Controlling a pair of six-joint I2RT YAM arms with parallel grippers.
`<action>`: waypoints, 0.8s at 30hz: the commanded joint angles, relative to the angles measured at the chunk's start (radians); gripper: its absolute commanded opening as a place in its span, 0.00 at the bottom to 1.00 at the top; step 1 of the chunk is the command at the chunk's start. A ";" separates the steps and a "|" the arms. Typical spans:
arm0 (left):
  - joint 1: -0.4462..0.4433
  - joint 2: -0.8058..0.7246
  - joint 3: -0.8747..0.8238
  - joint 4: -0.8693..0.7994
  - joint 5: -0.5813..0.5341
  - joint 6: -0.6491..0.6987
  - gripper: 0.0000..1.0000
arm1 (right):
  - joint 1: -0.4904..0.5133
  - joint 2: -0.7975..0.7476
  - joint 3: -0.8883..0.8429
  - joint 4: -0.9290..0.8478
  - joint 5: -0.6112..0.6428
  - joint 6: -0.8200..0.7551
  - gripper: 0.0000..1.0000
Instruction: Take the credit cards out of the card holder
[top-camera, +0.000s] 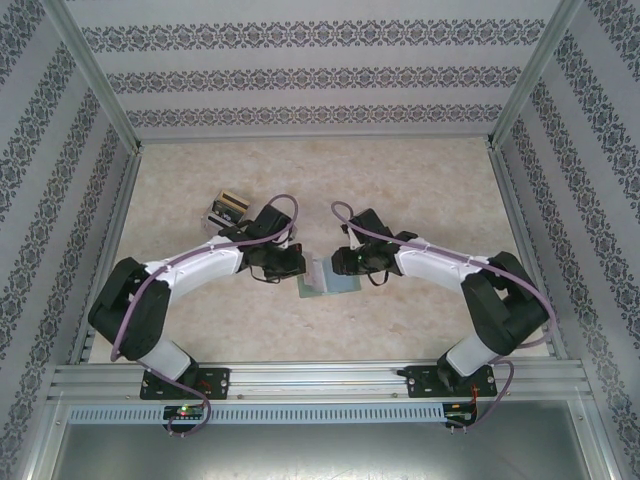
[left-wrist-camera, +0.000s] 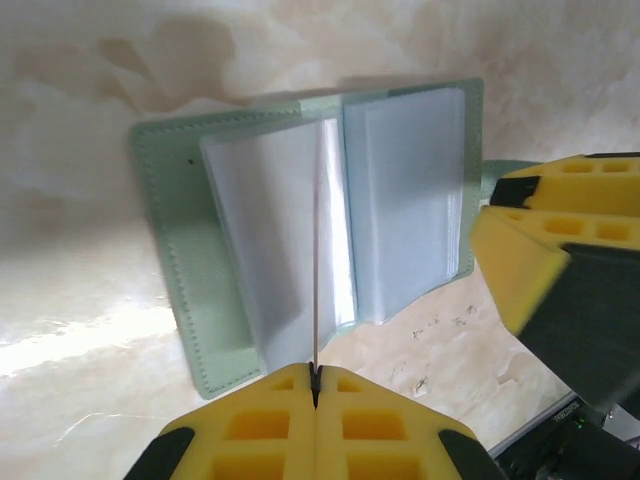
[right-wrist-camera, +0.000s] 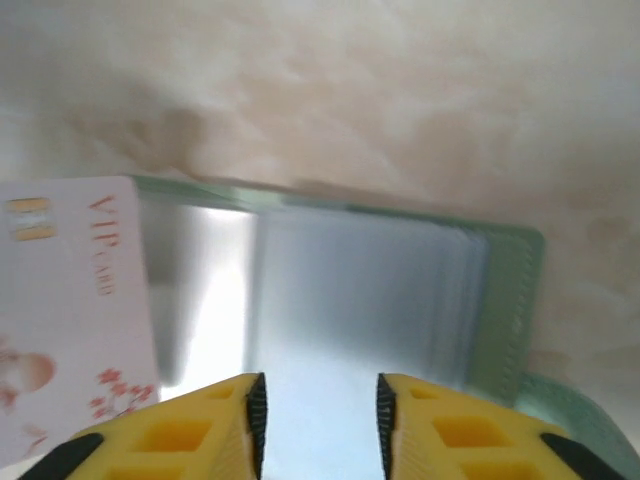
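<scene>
The card holder (left-wrist-camera: 170, 250) lies open on the table, grey-green outside with pale grey-blue sleeves inside, and it also shows under the arms (top-camera: 330, 278) and close up (right-wrist-camera: 510, 300). My left gripper (left-wrist-camera: 315, 375) is shut on a thin credit card (left-wrist-camera: 317, 250) seen edge-on, standing over the left sleeve. From the right wrist that card (right-wrist-camera: 70, 300) looks pale pink with "VIP" lettering. My right gripper (right-wrist-camera: 320, 400) is open just above the sleeves with nothing between its pads. Its yellow fingers (left-wrist-camera: 530, 250) sit at the holder's right edge. Both grippers (top-camera: 290, 262) (top-camera: 342, 262) flank the holder.
A small box (top-camera: 228, 208) sits behind my left arm. The beige marbled tabletop (top-camera: 400, 180) is walled by patterned panels, with a metal rail (top-camera: 320, 380) along the near edge.
</scene>
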 joint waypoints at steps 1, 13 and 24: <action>0.032 -0.065 0.014 -0.035 -0.027 0.052 0.00 | -0.007 -0.054 -0.007 0.094 -0.076 -0.006 0.43; 0.161 -0.174 -0.036 0.317 0.191 -0.096 0.00 | -0.102 -0.058 0.017 0.401 -0.429 0.261 0.80; 0.235 -0.186 -0.115 0.587 0.296 -0.273 0.00 | -0.148 0.029 0.062 0.658 -0.588 0.556 0.78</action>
